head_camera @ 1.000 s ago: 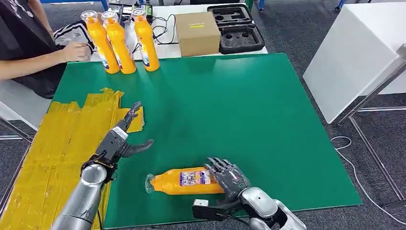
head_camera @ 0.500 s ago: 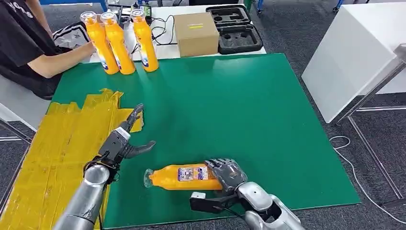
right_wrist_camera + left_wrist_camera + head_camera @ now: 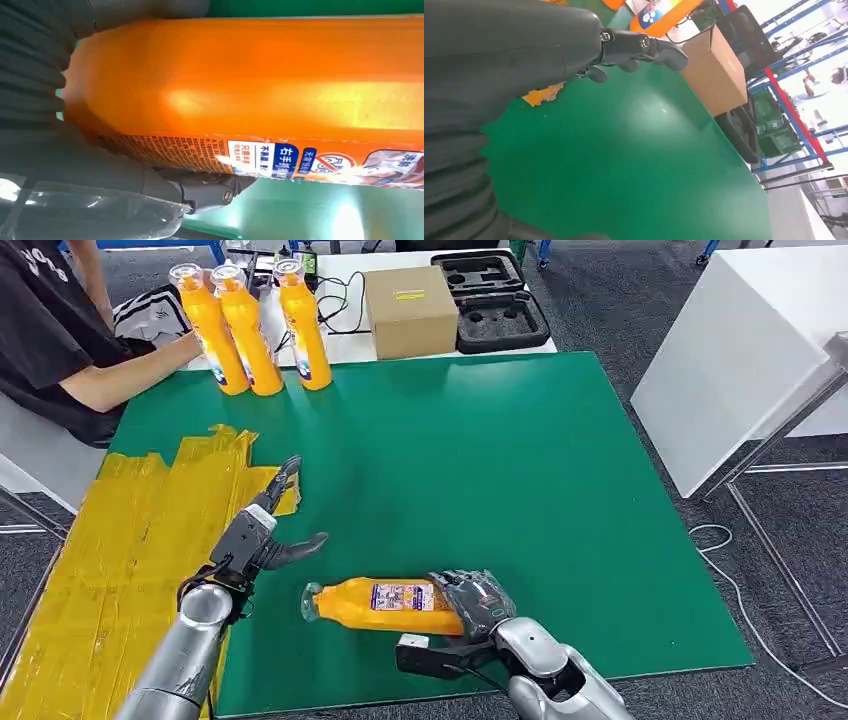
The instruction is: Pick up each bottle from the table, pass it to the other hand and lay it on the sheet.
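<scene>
An orange bottle [image 3: 385,606] with a clear cap lies sideways over the green table [image 3: 480,450], near its front edge. My right hand [image 3: 478,602] grips its base end, and the right wrist view shows the orange body [image 3: 260,85] pressed against the hand. My left hand [image 3: 258,532] hovers open a short way left of the bottle's cap, fingers spread, at the edge of the yellow sheet [image 3: 130,540]. In the left wrist view the left hand's fingers [image 3: 644,47] stretch out over the green table [image 3: 624,165]. Three more orange bottles [image 3: 250,325] stand upright at the far left.
A person's arm [image 3: 130,375] rests at the far left by the standing bottles. A cardboard box [image 3: 410,308] and a black foam tray [image 3: 495,295] sit beyond the green table. A white table [image 3: 740,360] stands to the right.
My right hand has closed on the bottle. The left hand has shifted a little toward the bottle. The person's arm moved near the standing bottles.
</scene>
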